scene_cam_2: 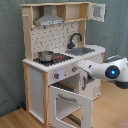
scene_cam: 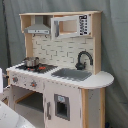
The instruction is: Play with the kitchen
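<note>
Kitchen [scene_cam: 60,70] fills most of the first exterior view: one tall toy unit in white and light wood, standing against a grey curtain [scene_cam: 115,45]. Counted there are one grey range hood [scene_cam: 37,29] at upper left, one microwave-like cabinet [scene_cam: 71,25] beside it, one black faucet [scene_cam: 83,59] over one grey sink [scene_cam: 72,74], one small metal pot [scene_cam: 31,62] on the stove [scene_cam: 35,67], and one lower door with a dark window [scene_cam: 61,107]. A white part of the robot [scene_cam: 12,119] shows at the bottom left corner; the gripper cannot be made out here. In the second exterior view the same kitchen [scene_cam_2: 55,55] stands on a wooden floor [scene_cam_2: 20,120], with the one pot [scene_cam_2: 46,56] on the stove, the one faucet [scene_cam_2: 75,39] behind the sink, and one oven door [scene_cam_2: 70,102] swung open sideways. The single white arm [scene_cam_2: 107,71] reaches in from the second exterior view's right, its end at the front panel just above the open oven; whether its fingers are spread or closed cannot be told.
</note>
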Motion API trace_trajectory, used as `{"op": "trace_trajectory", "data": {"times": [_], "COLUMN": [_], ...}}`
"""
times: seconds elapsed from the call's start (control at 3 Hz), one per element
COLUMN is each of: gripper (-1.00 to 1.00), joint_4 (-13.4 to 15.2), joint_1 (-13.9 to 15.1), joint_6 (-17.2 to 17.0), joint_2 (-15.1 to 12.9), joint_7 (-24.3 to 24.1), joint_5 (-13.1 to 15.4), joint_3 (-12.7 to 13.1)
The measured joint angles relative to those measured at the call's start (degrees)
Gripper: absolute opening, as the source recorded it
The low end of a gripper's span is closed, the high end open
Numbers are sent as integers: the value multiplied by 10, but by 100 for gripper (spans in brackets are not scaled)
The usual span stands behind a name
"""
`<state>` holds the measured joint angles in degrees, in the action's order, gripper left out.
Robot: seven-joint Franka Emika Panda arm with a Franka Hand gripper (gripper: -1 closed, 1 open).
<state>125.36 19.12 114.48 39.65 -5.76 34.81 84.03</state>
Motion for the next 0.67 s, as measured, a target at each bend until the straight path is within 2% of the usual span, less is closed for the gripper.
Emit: {"op": "trace_trajectory", "data": {"times": [0.67], "gripper": [100], "joint_4": [-15], "joint_1": [1], "joint_6": [-28], "joint_2": [67], "joint_7": [49], "joint_5": [93], "joint_3": [29]}}
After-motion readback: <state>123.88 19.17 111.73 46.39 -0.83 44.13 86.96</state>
